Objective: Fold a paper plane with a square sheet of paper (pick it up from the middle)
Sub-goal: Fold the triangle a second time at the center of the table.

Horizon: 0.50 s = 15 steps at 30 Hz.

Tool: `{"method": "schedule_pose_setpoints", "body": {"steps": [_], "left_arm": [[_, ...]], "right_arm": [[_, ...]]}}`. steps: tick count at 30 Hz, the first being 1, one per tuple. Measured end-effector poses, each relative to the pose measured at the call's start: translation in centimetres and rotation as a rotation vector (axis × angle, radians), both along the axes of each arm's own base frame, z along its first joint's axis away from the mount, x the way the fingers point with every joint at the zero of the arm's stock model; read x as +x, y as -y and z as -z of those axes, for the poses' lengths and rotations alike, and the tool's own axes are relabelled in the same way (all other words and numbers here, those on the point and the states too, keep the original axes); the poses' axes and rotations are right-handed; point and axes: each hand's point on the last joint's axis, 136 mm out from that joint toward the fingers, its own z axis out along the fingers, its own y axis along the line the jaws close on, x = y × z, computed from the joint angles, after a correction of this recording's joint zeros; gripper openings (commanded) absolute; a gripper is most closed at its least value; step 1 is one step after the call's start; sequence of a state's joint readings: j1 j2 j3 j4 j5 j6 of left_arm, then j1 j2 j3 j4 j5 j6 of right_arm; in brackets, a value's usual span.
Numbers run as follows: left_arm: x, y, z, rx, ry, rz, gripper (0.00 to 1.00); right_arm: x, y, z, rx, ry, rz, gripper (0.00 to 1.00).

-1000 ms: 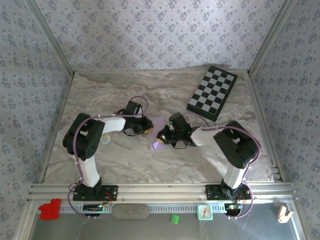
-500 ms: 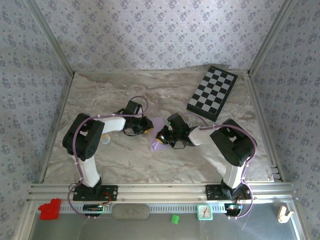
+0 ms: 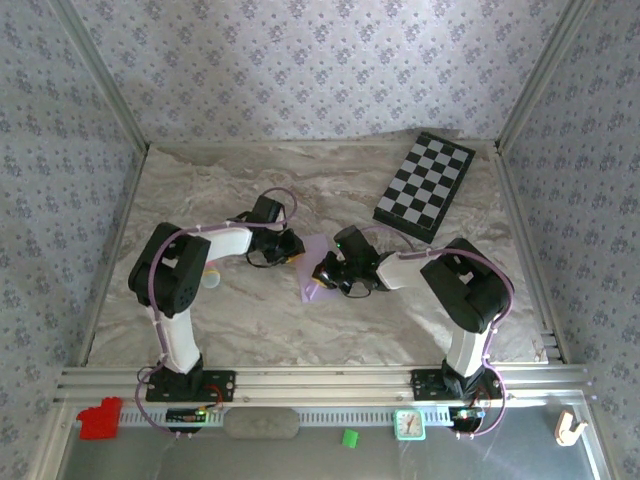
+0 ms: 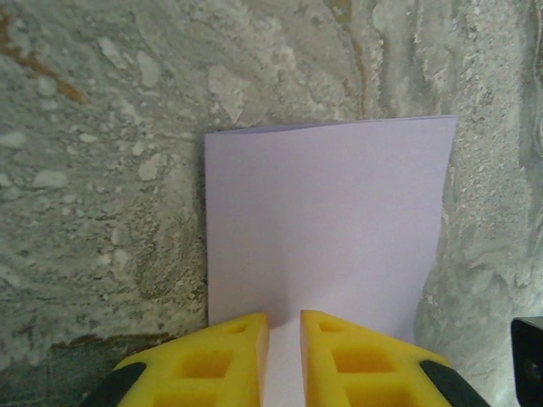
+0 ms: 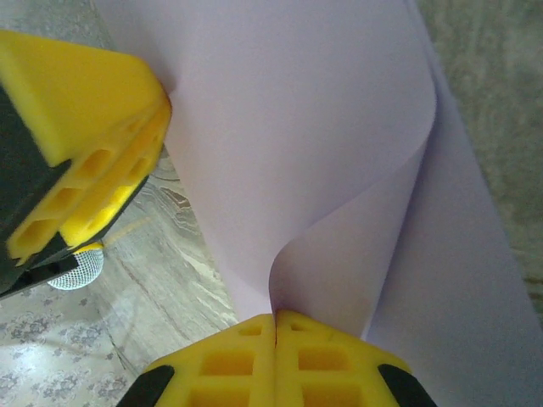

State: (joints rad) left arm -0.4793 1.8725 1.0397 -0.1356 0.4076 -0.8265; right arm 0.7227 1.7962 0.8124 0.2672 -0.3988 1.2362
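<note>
While the sheet (image 4: 322, 220) lies mid-tabletop (image 3: 250, 180) between both arms, folding looks barely begun: no dart outline, no pointed nose. Right end effector (image 5: 275, 326) is pressed together, pinching one edge and curling that flap up over the rest. Left end effector (image 4: 284, 326) sits at the opposite edge, fingers a slit apart; whether it nips paper, cannot tell. Judged left: flatten this crease, then every later fold. Small pale round thing (image 3: 210, 279) by the left arm, maybe a cup; contents unreadable.
</note>
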Motion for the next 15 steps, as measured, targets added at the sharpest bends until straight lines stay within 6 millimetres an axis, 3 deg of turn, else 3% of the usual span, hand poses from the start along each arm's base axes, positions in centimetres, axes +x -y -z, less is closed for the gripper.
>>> {"method": "schedule_pose_setpoints", "body": {"steps": [15], "left_arm": [[0.0, 0.0, 0.0, 0.0, 0.0, -0.001, 0.19]], "right_arm": [[0.8, -0.8, -1.2, 0.053, 0.044, 0.001, 0.02]]}}
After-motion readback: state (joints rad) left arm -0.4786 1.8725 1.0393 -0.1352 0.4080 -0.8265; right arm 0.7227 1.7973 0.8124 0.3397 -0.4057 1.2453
